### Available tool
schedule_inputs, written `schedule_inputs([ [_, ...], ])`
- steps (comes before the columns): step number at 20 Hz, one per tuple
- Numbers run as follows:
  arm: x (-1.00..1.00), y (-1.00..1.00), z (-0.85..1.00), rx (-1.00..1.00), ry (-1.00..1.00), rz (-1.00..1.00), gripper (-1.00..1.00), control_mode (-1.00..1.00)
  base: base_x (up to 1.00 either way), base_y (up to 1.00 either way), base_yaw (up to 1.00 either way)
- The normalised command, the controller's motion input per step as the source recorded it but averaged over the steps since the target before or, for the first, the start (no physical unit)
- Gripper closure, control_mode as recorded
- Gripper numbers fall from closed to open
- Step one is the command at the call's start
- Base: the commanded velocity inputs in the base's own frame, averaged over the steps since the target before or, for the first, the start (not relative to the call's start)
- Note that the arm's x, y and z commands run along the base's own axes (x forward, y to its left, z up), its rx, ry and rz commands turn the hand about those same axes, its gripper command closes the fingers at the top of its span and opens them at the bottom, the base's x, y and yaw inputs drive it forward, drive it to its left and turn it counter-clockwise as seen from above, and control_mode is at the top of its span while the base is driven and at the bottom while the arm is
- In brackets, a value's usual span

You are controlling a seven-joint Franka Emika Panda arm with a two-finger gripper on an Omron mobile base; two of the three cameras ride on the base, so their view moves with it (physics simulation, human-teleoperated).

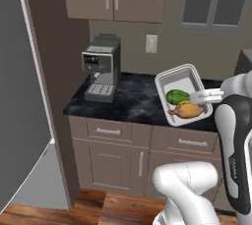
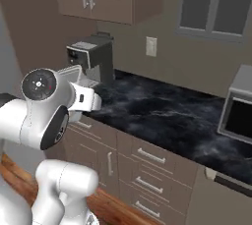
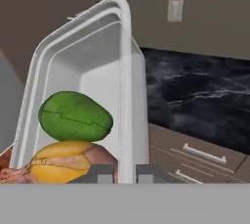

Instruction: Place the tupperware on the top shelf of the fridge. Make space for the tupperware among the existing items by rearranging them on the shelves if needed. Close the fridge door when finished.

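Observation:
The tupperware point(image 1: 179, 89) is a white shallow tray with green and orange-yellow food in it. It hangs tilted in the air in front of the dark counter. My gripper point(image 1: 199, 97) is shut on its right rim. In the hand view the tupperware point(image 3: 88, 86) stands close up, and my gripper point(image 3: 124, 174) pinches its long rim between both fingertips, with the food slid down toward the fingers. A tall grey panel with a pale edge, which looks like the open fridge door point(image 1: 19, 101), stands at the far left. The top shelf and the existing items are out of view.
A silver coffee machine point(image 1: 101, 69) stands on the black marbled counter point(image 1: 128, 103) near the brown side wall. A microwave point(image 2: 238, 111) sits at the counter's right end. Drawers and cabinet doors point(image 1: 118, 157) lie below, with wall cabinets above.

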Motion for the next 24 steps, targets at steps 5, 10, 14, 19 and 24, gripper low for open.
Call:
schedule_inputs([
  [5, 0.0, 0.0, 0.0, 0.0, 0.0, 0.0, 1.0, 1.0, -0.14, 0.4, 0.57],
  [10, 0.0, 0.0, 0.0, 0.0, 0.0, 0.0, 1.0, 1.0, 0.0, 0.73, 0.56],
  [14, 0.0, 0.0, 0.0, 0.0, 0.0, 0.0, 1.0, 1.0, 0.0, 0.96, 0.55],
  [19, 0.0, 0.0, 0.0, 0.0, 0.0, 0.0, 1.0, 1.0, 0.01, 1.0, 0.51],
  [24, 0.0, 0.0, 0.0, 0.0, 0.0, 0.0, 1.0, 1.0, 0.09, 1.0, 0.43],
])
